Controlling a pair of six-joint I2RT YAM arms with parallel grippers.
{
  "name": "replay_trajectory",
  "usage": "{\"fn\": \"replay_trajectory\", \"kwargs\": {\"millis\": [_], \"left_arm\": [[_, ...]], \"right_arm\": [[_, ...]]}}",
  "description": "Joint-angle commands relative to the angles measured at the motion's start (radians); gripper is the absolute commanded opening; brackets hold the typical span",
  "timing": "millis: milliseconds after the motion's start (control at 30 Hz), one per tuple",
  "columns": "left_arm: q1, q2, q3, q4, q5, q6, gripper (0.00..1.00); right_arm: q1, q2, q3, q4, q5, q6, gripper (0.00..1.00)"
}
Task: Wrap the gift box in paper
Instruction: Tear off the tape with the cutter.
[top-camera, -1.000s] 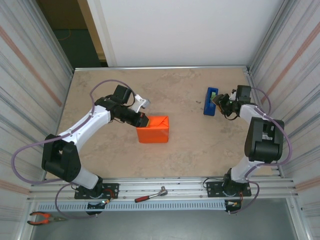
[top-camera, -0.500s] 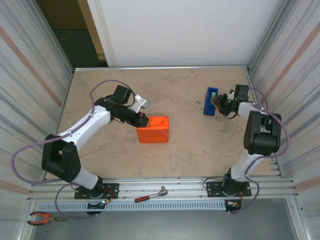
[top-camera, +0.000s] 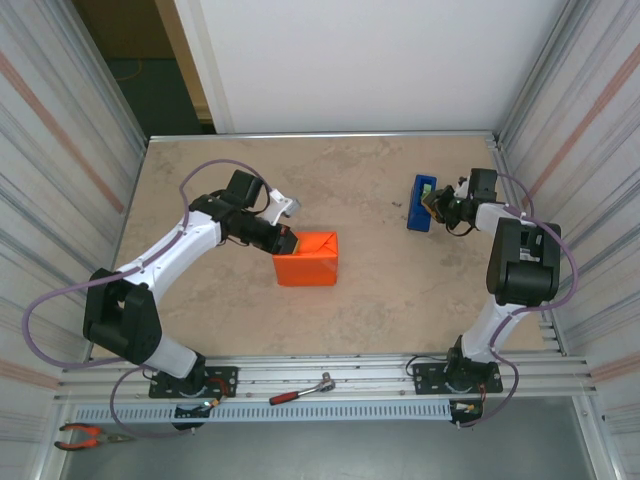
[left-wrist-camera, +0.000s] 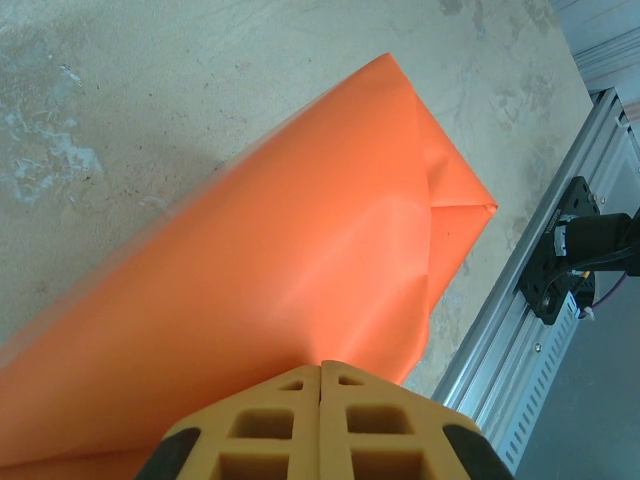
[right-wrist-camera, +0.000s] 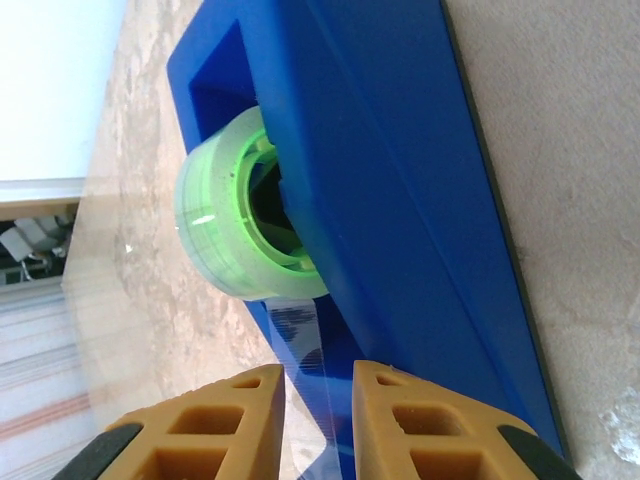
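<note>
Orange paper touches the left fingers, pressed together; right fingers stand slightly apart at the blue tape dispenser

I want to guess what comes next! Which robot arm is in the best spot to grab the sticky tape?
The right one. The right fingers sit at the blue tape dispenser, with the tape strip running between them. The left fingers are shut against the orange paper parcel, far from the tape.
</note>
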Motion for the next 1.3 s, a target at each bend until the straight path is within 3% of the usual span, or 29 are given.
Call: {"fn": "replay_trajectory", "kwargs": {"millis": [0,1267], "left_arm": [[-0.007,0.009,-0.041,-0.063,-0.064,0.026,0.00],[-0.013,0.012,-0.041,-0.066,-0.071,0.029,0.00]], "right_arm": [[0.006,0.018,-0.019,0.037,-0.028,0.016,0.21],[-0.022,0.002,-0.231,0.332,-0.105,0.181,0.21]]}}
